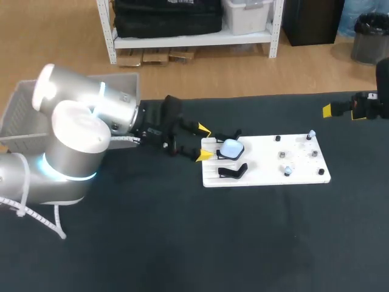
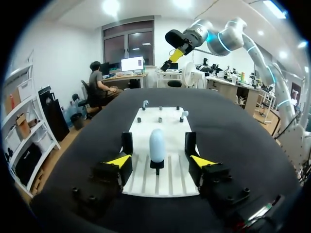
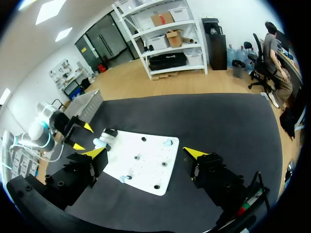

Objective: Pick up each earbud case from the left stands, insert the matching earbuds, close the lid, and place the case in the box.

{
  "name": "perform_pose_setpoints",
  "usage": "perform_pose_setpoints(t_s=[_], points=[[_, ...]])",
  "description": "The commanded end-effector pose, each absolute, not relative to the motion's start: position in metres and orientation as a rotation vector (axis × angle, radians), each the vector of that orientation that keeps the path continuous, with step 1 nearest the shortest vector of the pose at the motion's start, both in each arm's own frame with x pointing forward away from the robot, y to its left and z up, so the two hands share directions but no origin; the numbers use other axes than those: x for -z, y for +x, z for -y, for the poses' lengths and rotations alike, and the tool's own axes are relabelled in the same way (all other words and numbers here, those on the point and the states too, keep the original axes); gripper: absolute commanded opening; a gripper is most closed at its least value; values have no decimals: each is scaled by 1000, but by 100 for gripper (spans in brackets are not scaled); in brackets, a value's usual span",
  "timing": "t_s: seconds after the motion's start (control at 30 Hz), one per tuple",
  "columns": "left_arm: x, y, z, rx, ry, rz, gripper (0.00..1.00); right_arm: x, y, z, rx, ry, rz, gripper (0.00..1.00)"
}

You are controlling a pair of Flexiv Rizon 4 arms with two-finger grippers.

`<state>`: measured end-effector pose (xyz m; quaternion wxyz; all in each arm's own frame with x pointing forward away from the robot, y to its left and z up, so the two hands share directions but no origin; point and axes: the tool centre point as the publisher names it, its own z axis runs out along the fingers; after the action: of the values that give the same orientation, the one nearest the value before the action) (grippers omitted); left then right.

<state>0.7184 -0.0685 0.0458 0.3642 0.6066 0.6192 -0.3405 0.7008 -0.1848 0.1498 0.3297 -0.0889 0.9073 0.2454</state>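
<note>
A pale blue earbud case (image 1: 231,148) stands closed on a black stand at the left end of the white board (image 1: 267,176). My left gripper (image 1: 204,143) is open at that end. In the left wrist view its fingers flank the case (image 2: 157,145) on both sides without touching it. A second black stand (image 1: 232,171) beside it is empty. Two pale earbuds (image 1: 310,134) (image 1: 288,170) sit on pegs at the board's right end. My right gripper (image 3: 145,152) hangs open and empty, high over the table's far right (image 1: 329,111).
A grey box (image 1: 24,115) sits at the table's left edge behind my left arm. Several small black pegs (image 1: 278,139) stick up from the board. Dark table cloth (image 1: 182,243) lies all around the board.
</note>
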Motion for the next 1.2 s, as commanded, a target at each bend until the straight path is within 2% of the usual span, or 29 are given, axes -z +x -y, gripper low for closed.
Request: perform_pose_setpoints(t_s=[0.03,0.07,0.1,0.17,0.2,0.7,0.9,1.2], points=[[-38,726,78,883,1565,-1591,68,-149,702,186,-647,-236,-2372,100],[-37,726,79,881,1564,-1596,70,-149,702,186,-647,-236,-2372,100],[-36,726,81,881,1563,-1597,67,-149,702,186,-647,-236,-2372,100],[-35,725,83,882,1563,-1596,51,-149,702,186,-647,-236,-2372,100],[-34,725,85,883,1561,-1598,48,-149,702,186,-647,-236,-2372,100],[-26,729,98,913,1574,-1599,38,-149,702,186,-647,-236,-2372,100],[-25,725,103,933,1581,-1589,44,-149,702,186,-647,-236,-2372,100],[-22,725,106,945,1572,-1585,41,-149,702,186,-647,-236,-2372,100]])
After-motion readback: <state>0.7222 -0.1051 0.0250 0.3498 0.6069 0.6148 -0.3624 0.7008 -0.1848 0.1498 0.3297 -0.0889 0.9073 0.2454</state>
